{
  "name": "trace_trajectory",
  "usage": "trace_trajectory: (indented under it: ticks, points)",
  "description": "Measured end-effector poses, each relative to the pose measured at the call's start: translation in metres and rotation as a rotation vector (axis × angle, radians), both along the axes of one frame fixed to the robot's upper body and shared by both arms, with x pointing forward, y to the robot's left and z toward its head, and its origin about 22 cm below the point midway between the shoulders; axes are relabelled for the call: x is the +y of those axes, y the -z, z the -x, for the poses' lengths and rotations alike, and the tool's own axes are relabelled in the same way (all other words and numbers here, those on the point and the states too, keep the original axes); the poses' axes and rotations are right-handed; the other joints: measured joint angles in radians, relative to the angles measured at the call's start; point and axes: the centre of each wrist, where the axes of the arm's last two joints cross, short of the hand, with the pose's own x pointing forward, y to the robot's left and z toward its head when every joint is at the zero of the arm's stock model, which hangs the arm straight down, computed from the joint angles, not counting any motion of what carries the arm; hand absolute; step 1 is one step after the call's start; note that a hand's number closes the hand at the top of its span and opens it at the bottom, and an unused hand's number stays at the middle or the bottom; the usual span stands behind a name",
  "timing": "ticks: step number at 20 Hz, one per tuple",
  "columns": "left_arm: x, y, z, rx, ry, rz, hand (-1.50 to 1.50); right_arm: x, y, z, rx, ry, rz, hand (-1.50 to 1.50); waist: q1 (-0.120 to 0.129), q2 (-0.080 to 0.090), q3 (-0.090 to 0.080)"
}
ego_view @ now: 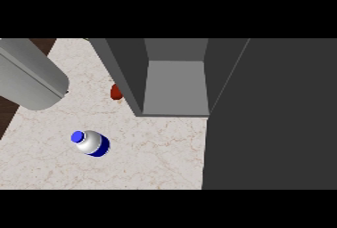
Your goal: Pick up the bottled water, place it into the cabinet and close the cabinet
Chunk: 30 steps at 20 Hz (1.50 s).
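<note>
Bottled water stands at seven o'clock on the counter: probably rigid, smooth, slippery; grasp its body below the cap. Neither robot hand shows.

A pale marbled counter is spreading across the view, with a strip of dark wood floor showing past its left edge. A small reddish-brown object is sitting on the counter, too hidden to identify.
</note>
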Motion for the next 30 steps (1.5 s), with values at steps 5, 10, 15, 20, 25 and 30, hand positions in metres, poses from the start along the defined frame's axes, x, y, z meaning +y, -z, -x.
trace_trajectory:
  ticks: [5,10,15,20,25,30]
  points:
    - [0.014,-0.007,0.008,0.014,-0.027,-0.008,-1.5,-0.006,0.0,0.004,0.002,0.002,0.018,-1.5,-0.004,0.0,0.0]
    - [0.024,-0.012,0.011,0.026,-0.052,-0.013,-1.5,-0.008,0.005,0.01,0.008,-0.007,0.012,-1.5,-0.012,0.001,0.0]
    - [0.035,-0.01,0.011,0.022,-0.109,-0.018,-1.5,-0.012,0.005,0.01,0.008,-0.003,0.017,-1.5,-0.017,0.003,0.0]
    - [0.048,-0.007,0.005,0.015,-0.175,-0.026,-1.5,-0.015,0.005,0.012,0.011,-0.012,0.026,-1.5,-0.028,0.004,-0.001]
    - [0.054,0.006,-0.008,0.028,-0.214,-0.074,-1.5,-0.018,0.007,0.015,0.006,-0.018,0.017,-1.5,-0.038,0.006,-0.001]
    - [0.049,0.032,-0.025,0.035,-0.251,-0.125,-1.5,-0.02,0.011,0.02,0.012,-0.027,0.008,-1.5,-0.048,0.006,-0.002]
